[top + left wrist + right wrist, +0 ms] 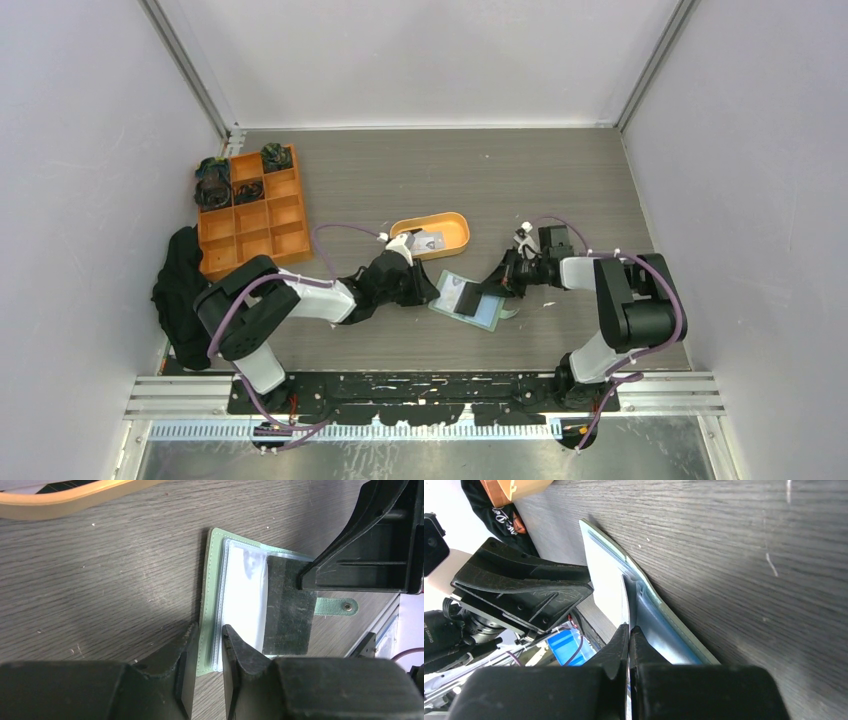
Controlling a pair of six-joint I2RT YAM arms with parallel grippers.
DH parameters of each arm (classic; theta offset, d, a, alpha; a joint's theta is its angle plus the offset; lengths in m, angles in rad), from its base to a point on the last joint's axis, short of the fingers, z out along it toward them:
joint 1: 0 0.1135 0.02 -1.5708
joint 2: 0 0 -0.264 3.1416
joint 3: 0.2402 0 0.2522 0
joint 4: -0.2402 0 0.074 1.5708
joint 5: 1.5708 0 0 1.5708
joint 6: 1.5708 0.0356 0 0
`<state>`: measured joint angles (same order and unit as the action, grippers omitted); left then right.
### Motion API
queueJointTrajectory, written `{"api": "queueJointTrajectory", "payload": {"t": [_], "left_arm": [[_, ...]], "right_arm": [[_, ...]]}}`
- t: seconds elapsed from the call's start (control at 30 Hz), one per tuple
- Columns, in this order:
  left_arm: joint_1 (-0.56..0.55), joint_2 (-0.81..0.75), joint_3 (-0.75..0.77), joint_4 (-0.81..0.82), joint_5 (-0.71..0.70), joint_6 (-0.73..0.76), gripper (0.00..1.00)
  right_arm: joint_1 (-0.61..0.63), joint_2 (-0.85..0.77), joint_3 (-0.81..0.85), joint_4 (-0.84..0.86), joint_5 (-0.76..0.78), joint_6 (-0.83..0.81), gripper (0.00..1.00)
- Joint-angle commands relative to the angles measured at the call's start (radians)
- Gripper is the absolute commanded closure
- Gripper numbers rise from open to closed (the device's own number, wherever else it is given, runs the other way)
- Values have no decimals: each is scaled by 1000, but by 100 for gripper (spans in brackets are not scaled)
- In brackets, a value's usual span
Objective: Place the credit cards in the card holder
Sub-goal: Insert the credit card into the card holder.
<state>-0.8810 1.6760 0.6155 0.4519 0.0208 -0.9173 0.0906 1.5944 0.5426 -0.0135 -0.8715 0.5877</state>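
The sage-green card holder point(478, 312) lies open on the table between both arms, its clear sleeves and pale inside facing up point(240, 595), with the snap tab point(337, 606) sticking out. My left gripper point(206, 635) stands slightly open at the holder's near edge, and the green border shows between its jaws. My right gripper point(629, 630) is shut on a black credit card point(287, 610). That card is held tilted over the holder's sleeves and appears edge-on point(626, 597) in the right wrist view. Another pale card point(428, 240) rests in the orange oval tray.
The orange oval tray point(455, 222) sits just behind the holder, and its rim point(65, 500) shows in the left wrist view. An orange grid organiser point(270, 215) with dark items in its back cells stands at far left. A black cloth point(180, 290) lies beside it.
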Motion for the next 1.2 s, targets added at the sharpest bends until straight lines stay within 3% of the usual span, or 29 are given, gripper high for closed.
{"api": "queueJointTrajectory", "payload": {"t": [0.0,0.5,0.8,1.17], "left_arm": [[-8,49,-33,-74,45,-7,75],[-11,96,-30,-4,100,-29,78],[-9,85,-28,-30,76,-21,78],[-6,71,-33,-86,17,-8,79]], "right_arm": [[-7,-55,-35,49,68,13,99],[4,44,-15,151,37,35,99],[35,75,59,45,-16,-31,99],[-38,-64,15,-31,65,-49,99]]}}
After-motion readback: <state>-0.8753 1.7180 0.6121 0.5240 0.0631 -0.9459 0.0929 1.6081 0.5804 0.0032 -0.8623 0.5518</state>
